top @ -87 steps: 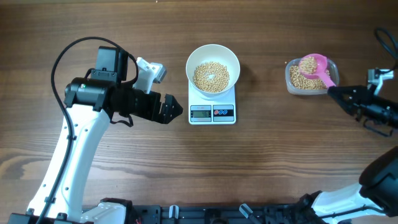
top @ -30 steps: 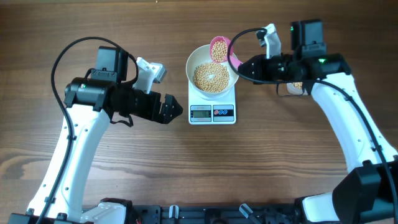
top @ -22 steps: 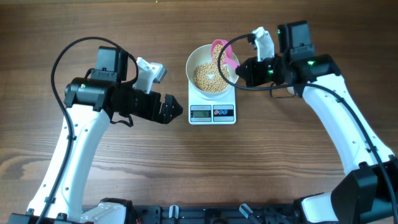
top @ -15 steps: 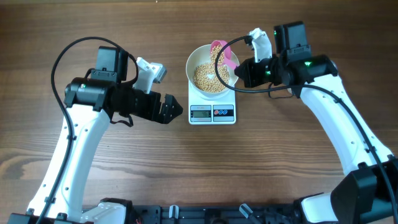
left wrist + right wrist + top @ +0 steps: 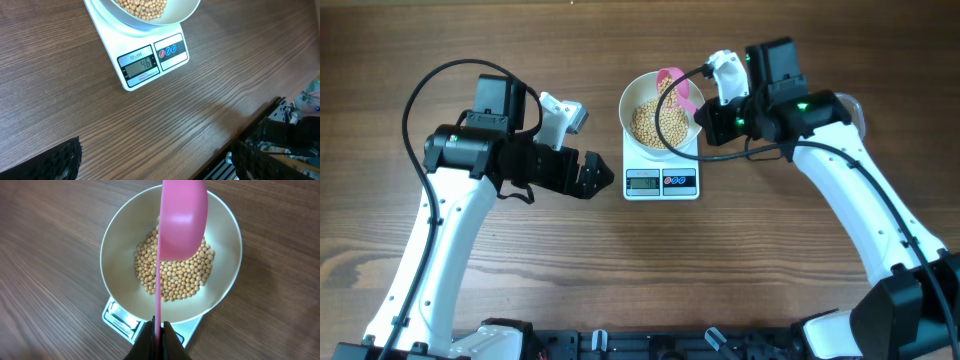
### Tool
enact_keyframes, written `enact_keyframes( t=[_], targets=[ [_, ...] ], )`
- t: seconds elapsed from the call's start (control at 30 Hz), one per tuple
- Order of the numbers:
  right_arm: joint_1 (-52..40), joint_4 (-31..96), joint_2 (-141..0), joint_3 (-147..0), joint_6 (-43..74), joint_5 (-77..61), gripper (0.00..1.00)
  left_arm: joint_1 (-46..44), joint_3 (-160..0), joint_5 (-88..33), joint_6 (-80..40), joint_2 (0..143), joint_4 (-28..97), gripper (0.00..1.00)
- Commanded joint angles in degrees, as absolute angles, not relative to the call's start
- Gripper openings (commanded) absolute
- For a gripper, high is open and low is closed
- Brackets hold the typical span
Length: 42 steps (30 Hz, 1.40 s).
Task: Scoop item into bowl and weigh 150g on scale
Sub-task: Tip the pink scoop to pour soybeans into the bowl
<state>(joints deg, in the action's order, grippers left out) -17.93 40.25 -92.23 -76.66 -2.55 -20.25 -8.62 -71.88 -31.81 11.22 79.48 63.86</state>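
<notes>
Clenching handle of pink scoop point(image 5: 182, 220) in right gripper point(image 5: 158, 330), tipped above soybeans point(image 5: 175, 275) in white bowl point(image 5: 115, 245) on kitchen scale point(image 5: 150, 62). Holding left gripper point(image 5: 592, 175) splayed, empty, beside it. Hiding clear tub point(image 5: 855, 108) partly under right arm point(image 5: 840, 170).

My worktop point(image 5: 640, 270) is dark brown wood, its grain running from side to side across the overhead view. The scale point(image 5: 661, 180) stands directly on it, a little beyond the middle, flat and square to the grain, with its front edge facing my side. From my left wrist I see that front edge close up: the grey display point(image 5: 140, 64) shows dark digits, and three round buttons point(image 5: 166, 50) sit just beside it. Bare wood surrounds the scale on every side. Far to the right, the rim of a clear tub point(image 5: 858, 108) shows behind my right arm point(image 5: 850, 190); the rest of it is hidden.
</notes>
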Motion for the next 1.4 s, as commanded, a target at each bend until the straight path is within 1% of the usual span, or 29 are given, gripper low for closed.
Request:
enact_keyframes(
  t=[0.0, 0.4, 1.0, 1.1, 1.37],
  targets=[
    [-19.14, 40.32, -90.74, -77.84, -4.54, -15.42, 0.04, -8.88, -71.57, -32.91, 11.11, 78.91, 63.88, 1.0],
    [-23.77, 41.12, -90.74, -77.84, -7.77, -5.13, 0.04, -8.88, -71.57, -32.91, 11.11, 78.91, 63.88, 1.0],
    [-24.05, 41.08, -90.74, -77.84, -9.17, -3.44, 0.04, -8.88, -71.57, -32.93, 11.11, 78.91, 63.88, 1.0],
    [-24.05, 40.77, -90.74, -77.84, -11.4, -1.06, 0.04, -8.88, -71.57, -32.91, 11.11, 78.91, 63.88, 1.0],
    [-24.05, 38.96, -90.74, -77.84, -14.57, -0.89, 0.04, -8.88, -71.57, -32.91, 11.11, 78.91, 63.88, 1.0]
  ],
)
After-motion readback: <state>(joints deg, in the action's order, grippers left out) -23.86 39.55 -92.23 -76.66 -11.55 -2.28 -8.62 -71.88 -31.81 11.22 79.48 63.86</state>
